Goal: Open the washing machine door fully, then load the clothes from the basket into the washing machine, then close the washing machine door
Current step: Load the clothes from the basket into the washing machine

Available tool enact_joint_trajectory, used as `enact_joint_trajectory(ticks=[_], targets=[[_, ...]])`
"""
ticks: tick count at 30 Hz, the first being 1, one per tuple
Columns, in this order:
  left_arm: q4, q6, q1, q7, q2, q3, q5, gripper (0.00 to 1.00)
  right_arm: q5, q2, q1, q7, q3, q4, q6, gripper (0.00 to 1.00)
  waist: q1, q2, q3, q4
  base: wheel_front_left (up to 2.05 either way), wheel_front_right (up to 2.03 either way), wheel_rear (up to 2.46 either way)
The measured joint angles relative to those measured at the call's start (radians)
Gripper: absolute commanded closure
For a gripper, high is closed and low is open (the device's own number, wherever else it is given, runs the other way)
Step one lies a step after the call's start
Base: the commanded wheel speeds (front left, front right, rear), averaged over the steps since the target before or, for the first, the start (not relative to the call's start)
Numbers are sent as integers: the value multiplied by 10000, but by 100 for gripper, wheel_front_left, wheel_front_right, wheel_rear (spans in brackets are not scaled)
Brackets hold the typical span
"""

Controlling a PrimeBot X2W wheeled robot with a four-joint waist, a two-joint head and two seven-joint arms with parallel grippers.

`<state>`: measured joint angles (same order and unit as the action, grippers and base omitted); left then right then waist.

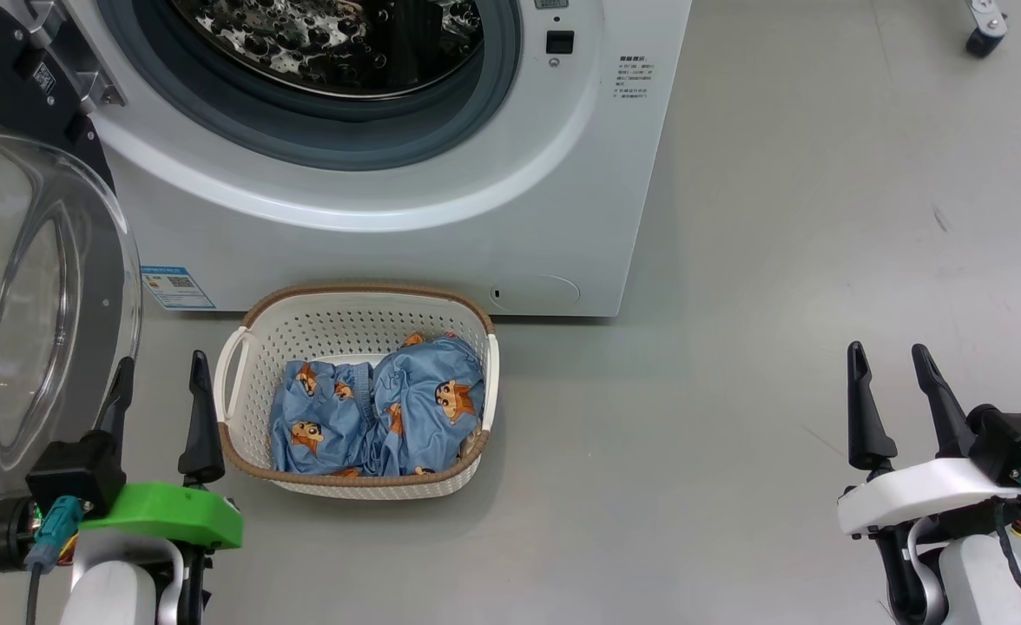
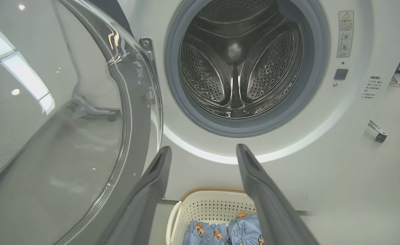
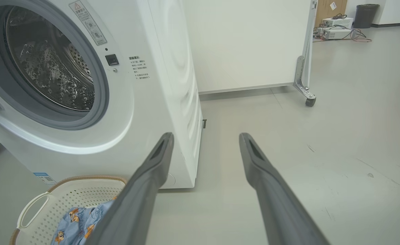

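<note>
Hanging swung out on its hinge at the left of the washing machine (image 1: 476, 226), the washing machine door (image 1: 33, 330) stood open. The basket (image 1: 363, 292) sat on the floor (image 1: 736, 260) just in front of the machine, with the clothes (image 1: 389, 408) heaped inside it. The left gripper (image 1: 161, 365) hovered between door and basket, the right gripper (image 1: 888, 349) well apart to the right. Both sets of jaws were released, holding nothing.
</note>
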<state>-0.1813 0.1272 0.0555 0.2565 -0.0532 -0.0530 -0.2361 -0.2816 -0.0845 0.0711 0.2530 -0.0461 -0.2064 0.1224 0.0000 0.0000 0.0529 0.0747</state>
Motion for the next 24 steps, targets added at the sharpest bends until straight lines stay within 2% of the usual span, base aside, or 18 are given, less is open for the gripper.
enact_joint_trajectory(ticks=[10,24], targets=[[190,0,9,0,-2,-349,161,0,-2,2,-2,0,2,-40,0,0,0,0,41,-36,62,-62,0],[242,0,69,0,6,-50,240,0,-15,0,-1,0,-29,-79,0,0,0,0,103,-44,15,-15,0]])
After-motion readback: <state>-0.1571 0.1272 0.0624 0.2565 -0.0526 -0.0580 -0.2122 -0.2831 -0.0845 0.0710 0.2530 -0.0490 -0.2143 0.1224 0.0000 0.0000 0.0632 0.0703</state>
